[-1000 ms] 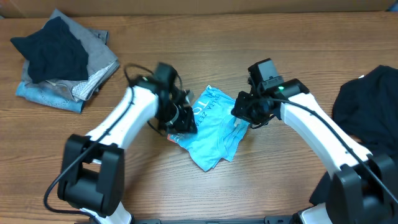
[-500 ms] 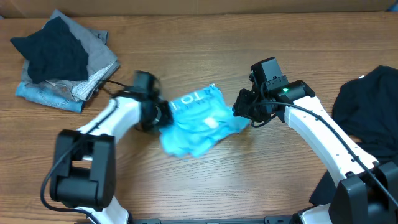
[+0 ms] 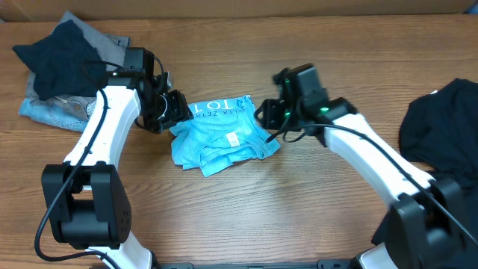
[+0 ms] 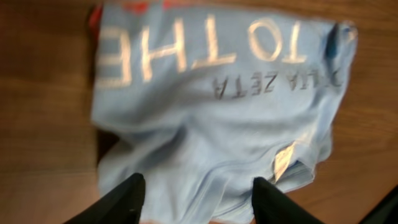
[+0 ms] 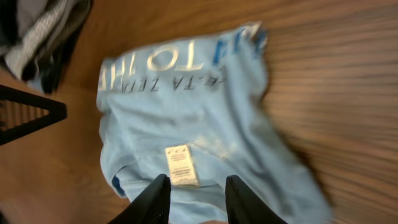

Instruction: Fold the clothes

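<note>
Pile of clothes (image 3: 67, 71) is stacked at the table's (image 3: 299, 202) upper left. Left gripper (image 3: 173, 112) is seen released, jaws spread at the left edge of the blue shirt (image 3: 220, 138), which is laid crumpled mid-table with the lettering up. Right gripper (image 3: 267, 117) is positioned at the shirt's right edge, and it is not grasping; black shirt (image 3: 441, 123) is bunched at the far right.

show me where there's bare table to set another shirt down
Bare table: the near strip in front of the blue shirt, and the far strip behind it. Crowded: the clothes pile far left, the black shirt at the right edge.
</note>
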